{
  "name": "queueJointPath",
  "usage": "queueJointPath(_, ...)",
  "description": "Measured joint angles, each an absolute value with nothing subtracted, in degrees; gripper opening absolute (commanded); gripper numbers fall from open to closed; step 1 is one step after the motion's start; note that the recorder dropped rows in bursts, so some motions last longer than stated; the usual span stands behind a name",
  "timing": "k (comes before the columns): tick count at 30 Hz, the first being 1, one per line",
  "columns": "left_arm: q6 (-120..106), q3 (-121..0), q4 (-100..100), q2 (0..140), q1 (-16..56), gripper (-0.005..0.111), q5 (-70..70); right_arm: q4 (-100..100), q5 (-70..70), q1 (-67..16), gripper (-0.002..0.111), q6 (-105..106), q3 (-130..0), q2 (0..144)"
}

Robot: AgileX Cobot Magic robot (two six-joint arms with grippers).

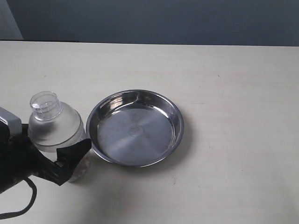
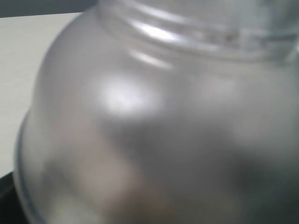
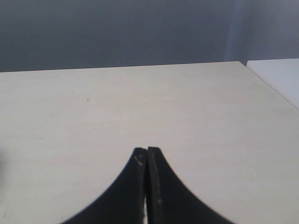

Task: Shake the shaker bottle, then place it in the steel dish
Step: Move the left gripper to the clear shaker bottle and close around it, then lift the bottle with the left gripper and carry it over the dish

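The frosted shaker bottle [image 1: 55, 125] stands upright at the left of the exterior view, just left of the steel dish [image 1: 135, 130], its clear cap on top. My left gripper [image 1: 63, 149] is shut on the bottle's lower body, with one black finger [image 1: 74, 148] across its front. The bottle [image 2: 154, 121] fills the left wrist view as a blur and hides the jaws; a brownish tint shows low inside. I cannot tell whether its base touches the table. My right gripper [image 3: 147, 150] is shut on nothing above bare table and is outside the exterior view.
The pale wooden table [image 1: 233, 79] stretches right of and behind the dish. A dark wall runs along the far edge. A black cable [image 1: 28, 198] loops under my left arm at the bottom-left corner.
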State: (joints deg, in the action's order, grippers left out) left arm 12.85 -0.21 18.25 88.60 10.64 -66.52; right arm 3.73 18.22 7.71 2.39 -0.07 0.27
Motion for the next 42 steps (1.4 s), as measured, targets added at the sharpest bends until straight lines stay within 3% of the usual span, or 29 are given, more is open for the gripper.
queueJointPath(14, 11.8, -0.2, 18.9, 88.6, 10.6, 0.092, -63.9, 3.7, 18.2, 7.7, -0.001, 2.4, -0.1, 0.3)
queueJointPath(23, 11.1, -0.2, 17.9, 88.6, 10.6, 0.084, -63.9, 3.7, 18.2, 7.7, -0.001, 2.4, -0.1, 0.3)
queueJointPath(25, 11.1, -0.6, 17.9, 88.6, 10.6, 0.075, -63.1, 3.7, 18.2, 7.7, -0.001, 2.4, -0.1, 0.3)
queueJointPath(30, 11.1, -0.8, 18.0, 88.6, 10.6, 0.009, -62.8, 3.7, 18.2, 7.7, -0.001, 2.4, -0.1, 0.3)
queueJointPath(31, 11.1, -0.8, 18.0, 88.6, 10.6, 0.003, -62.8, 3.7, 18.2, 7.7, -0.001, 2.4, -0.1, 0.3)
queueJointPath(42, 11.1, -0.9, 17.8, 88.6, 10.6, 0.001, -62.5, 3.7, 18.2, 7.7, -0.001, 2.4, -0.1, 0.3)
